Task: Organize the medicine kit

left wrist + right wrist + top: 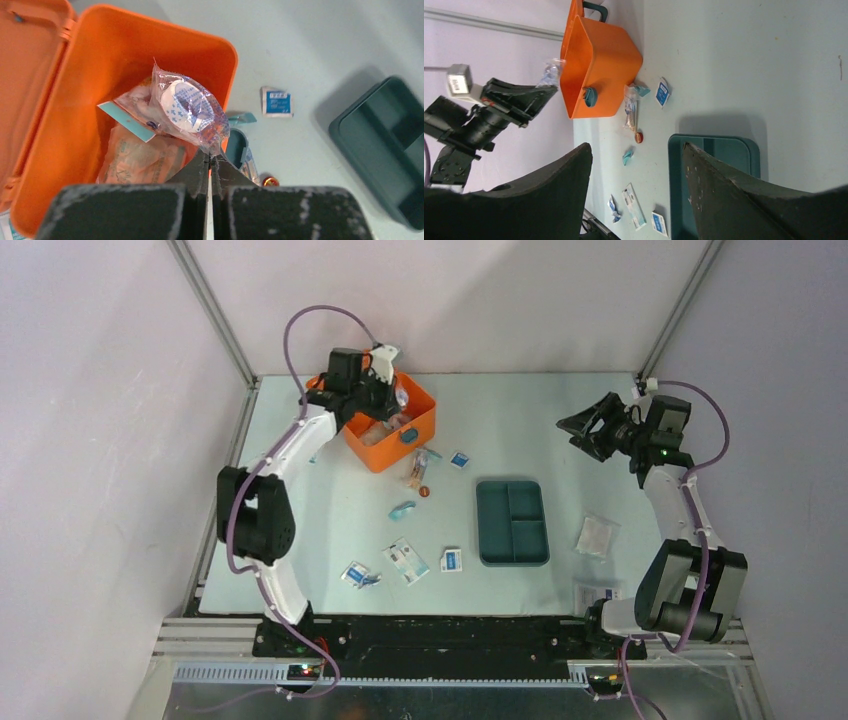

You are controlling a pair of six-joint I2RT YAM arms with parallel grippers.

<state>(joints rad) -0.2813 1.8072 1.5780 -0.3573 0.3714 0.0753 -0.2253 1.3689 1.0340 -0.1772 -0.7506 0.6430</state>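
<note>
The orange medicine kit (420, 410) stands open at the back left of the table, its teal latch (409, 435) facing front; it also shows in the left wrist view (100, 55) and the right wrist view (599, 65). My left gripper (209, 156) is shut on the edge of a clear plastic packet holding a white bandage roll (182, 105), held above the kit's inside. Other packets (135, 155) lie in the kit. My right gripper (585, 430) is open and empty, raised at the right.
A dark teal compartment tray (512, 523) lies mid-table. Loose packets lie in front of the kit: blue-white sachets (459, 460) (451, 560), a flat pack (405, 561), a crumpled wrapper (357, 576), a teal scrap (402, 509), a small red disc (424, 492), clear bags (597, 536).
</note>
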